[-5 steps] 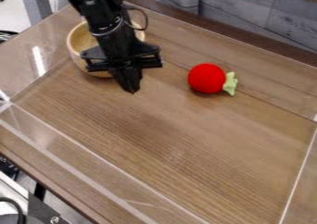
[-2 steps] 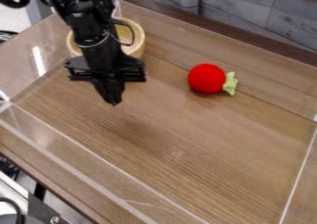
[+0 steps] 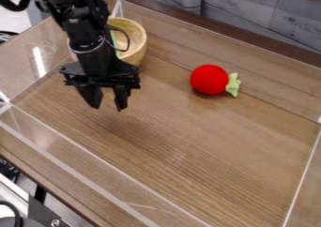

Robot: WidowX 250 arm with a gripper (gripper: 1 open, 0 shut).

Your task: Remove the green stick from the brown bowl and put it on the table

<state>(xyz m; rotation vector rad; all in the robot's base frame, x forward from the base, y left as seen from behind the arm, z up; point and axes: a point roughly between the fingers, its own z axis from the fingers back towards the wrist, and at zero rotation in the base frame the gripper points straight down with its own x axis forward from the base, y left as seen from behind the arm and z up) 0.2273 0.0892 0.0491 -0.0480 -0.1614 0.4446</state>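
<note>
The brown bowl (image 3: 135,36) stands at the back left of the wooden table (image 3: 189,146), partly hidden behind the black arm. My gripper (image 3: 108,103) points down just in front of the bowl, low over the wood, open, its two fingers (image 3: 93,99) spread apart. A sliver of green, likely the green stick, shows in the bowl just beside the arm; nothing green shows between the fingers or on the wood beneath them, and the bowl's inside is mostly covered by the arm.
A red toy fruit with a green leaf (image 3: 211,79) lies to the right of the bowl. Clear plastic walls (image 3: 75,179) ring the table top, low along the front and left edges.
The gripper moved left and toward the front, from beside the bowl's right side to in front of it. Its jaws, shut to a point before, now stand apart.
</note>
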